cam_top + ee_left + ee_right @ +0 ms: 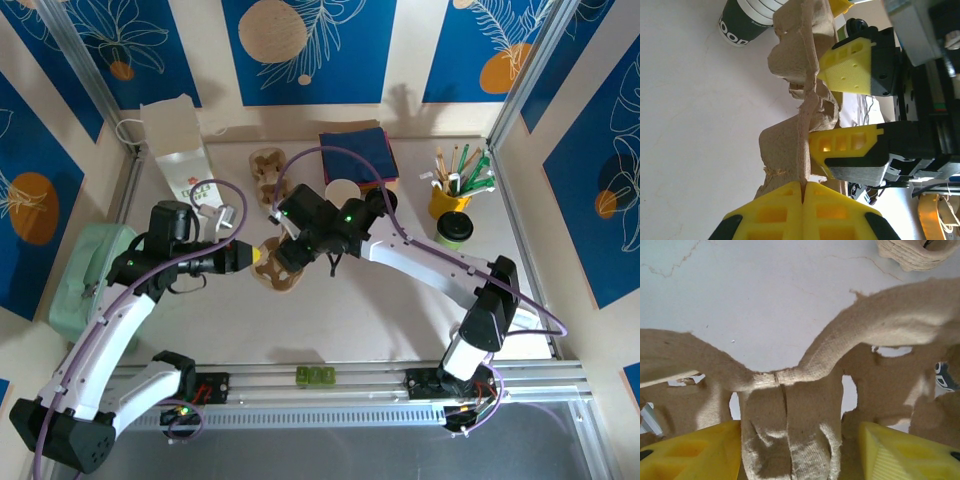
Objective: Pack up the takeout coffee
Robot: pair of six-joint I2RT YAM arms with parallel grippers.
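A brown pulp cup carrier (287, 276) is held up over mid-table. My left gripper (257, 255) is shut on its near edge; in the left wrist view the yellow fingertips (790, 210) pinch the thin rim of the carrier (782, 150). My right gripper (284, 250) hangs over the carrier, open, one finger on each side of the central ridge (790, 410); both its fingers (847, 67) straddle the cardboard. The takeout coffee cup (341, 192), green with a black lid, stands at the right, apart from both grippers.
A second carrier (265, 165) and a white paper bag (178, 140) stand at the back left. Navy napkins (358, 150) lie at the back centre. A yellow pot of pens (450, 195) and black lids (455, 232) are at the right. A pale green box (85, 280) is left.
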